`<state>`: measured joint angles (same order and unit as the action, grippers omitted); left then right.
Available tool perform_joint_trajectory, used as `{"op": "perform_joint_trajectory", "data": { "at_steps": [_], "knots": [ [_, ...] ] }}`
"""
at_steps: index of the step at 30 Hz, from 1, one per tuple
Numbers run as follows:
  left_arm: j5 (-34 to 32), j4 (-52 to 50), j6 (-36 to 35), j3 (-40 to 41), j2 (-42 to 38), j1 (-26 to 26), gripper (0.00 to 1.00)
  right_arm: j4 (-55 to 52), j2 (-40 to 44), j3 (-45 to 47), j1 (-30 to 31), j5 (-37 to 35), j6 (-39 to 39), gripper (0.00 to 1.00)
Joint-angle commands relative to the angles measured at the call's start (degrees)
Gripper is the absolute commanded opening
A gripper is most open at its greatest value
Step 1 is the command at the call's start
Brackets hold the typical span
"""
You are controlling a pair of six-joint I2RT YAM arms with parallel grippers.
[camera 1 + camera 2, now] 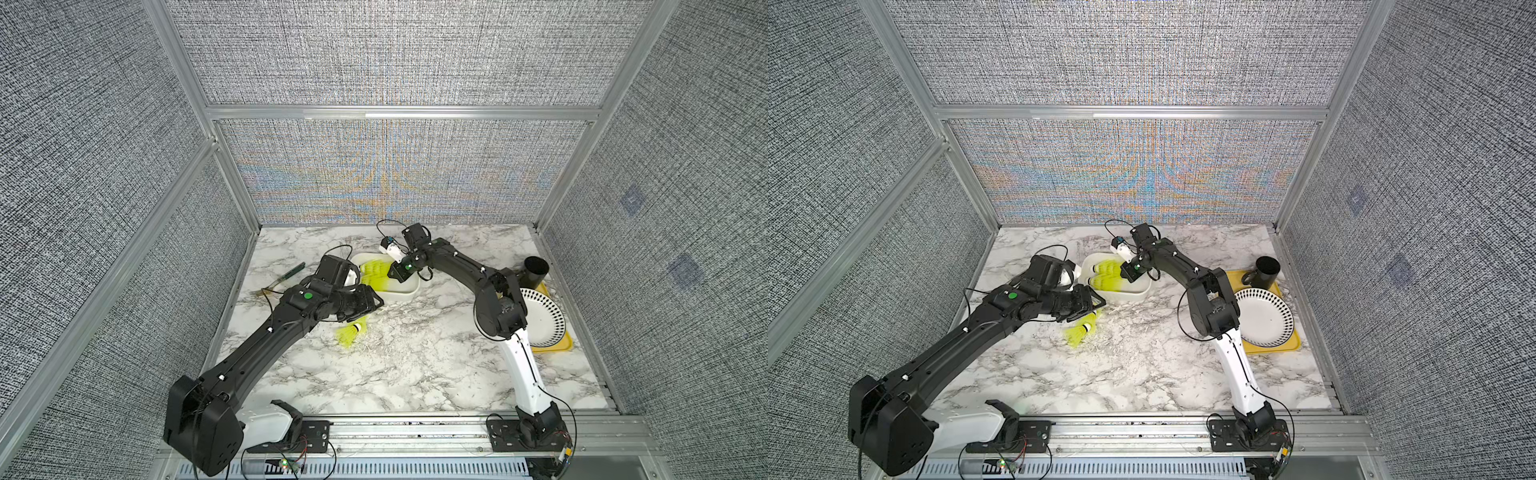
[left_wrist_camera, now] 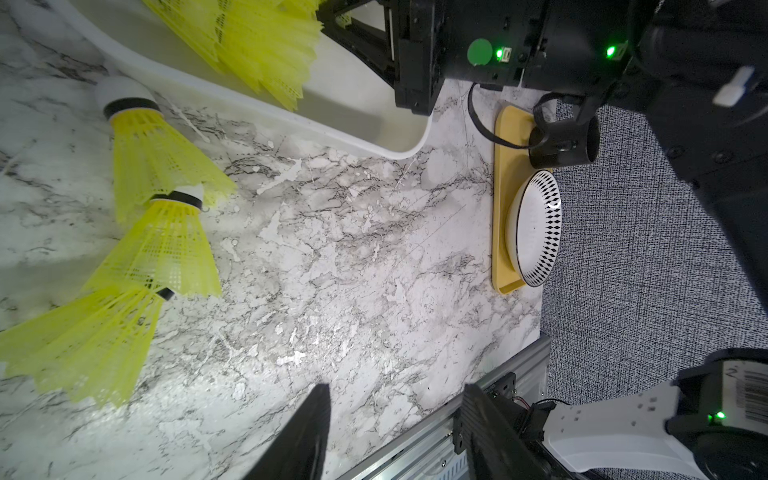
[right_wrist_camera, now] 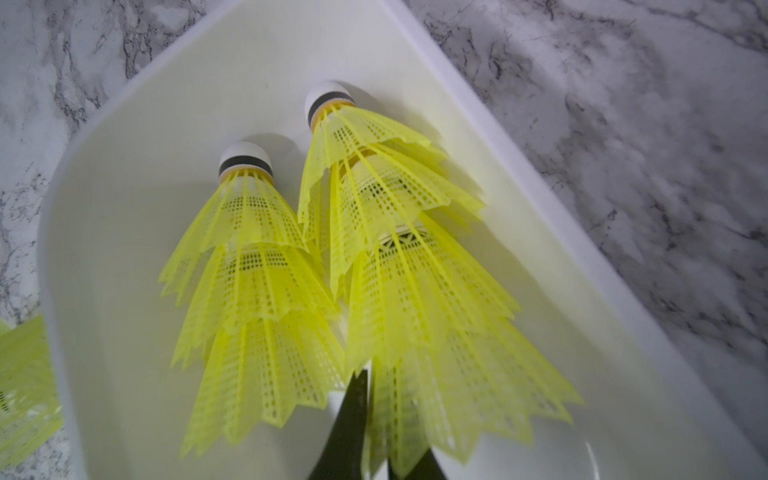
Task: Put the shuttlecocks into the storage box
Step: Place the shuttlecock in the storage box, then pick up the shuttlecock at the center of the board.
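The shuttlecocks (image 3: 257, 291) have skirts of thin neon-yellow plastic, moulded as a fine ribbed mesh and slightly translucent. Their rounded caps are matt white with a matt black band. The storage box (image 3: 124, 199) is smooth white plastic with a soft sheen. The table (image 1: 415, 365) has a smooth marble-patterned top with a low gloss. The walls (image 1: 374, 54) look like coarse woven grey cloth, set in brushed metal frame rails (image 1: 403, 112). The tray (image 2: 505, 187) is matt yellow plastic, the plate (image 2: 536, 232) glossy white, the cup (image 1: 1266, 272) matt black. The arm casings (image 1: 266, 340) are matt black plastic.
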<state>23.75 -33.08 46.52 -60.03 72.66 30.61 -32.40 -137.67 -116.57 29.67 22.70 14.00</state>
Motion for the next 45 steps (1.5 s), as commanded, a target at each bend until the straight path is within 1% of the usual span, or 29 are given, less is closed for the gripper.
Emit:
{"op": "perform_joint_trajectory", "data": {
  "at_steps": [1,5,8,15,22,32,42,45],
  "knots": [
    [-0.2,-0.5,-0.3,0.1,-0.2,0.1,0.54,0.0,1.3,0.6,0.1,-0.4,0.0,0.17],
    [-0.3,-0.5,-0.2,0.4,-0.7,0.1,0.54,-0.1,2.5,1.5,0.2,-0.8,0.1,0.23],
    [-0.4,-0.5,-0.2,0.8,-1.1,0.1,0.54,-0.2,3.3,2.1,0.2,-1.0,0.1,0.25],
    [-0.5,-0.5,-0.1,1.5,-2.1,0.1,0.54,0.4,5.8,4.9,0.3,-2.4,-0.4,0.26],
    [-0.2,-0.6,-0.1,2.3,-2.9,0.1,0.54,2.5,9.6,9.7,0.3,-3.4,-1.4,0.26],
    [-0.4,-1.1,-0.3,3.1,-4.5,0.1,0.54,3.5,14.4,13.1,0.4,-4.5,-2.8,0.27],
    [-1.2,-1.5,0.0,4.6,-6.8,0.2,0.54,5.0,19.6,17.2,1.2,-7.4,-5.3,0.28],
    [-1.5,-1.7,0.2,5.2,-7.8,0.1,0.54,5.3,21.2,18.1,2.0,-9.3,-6.6,0.28]
  ]
}}
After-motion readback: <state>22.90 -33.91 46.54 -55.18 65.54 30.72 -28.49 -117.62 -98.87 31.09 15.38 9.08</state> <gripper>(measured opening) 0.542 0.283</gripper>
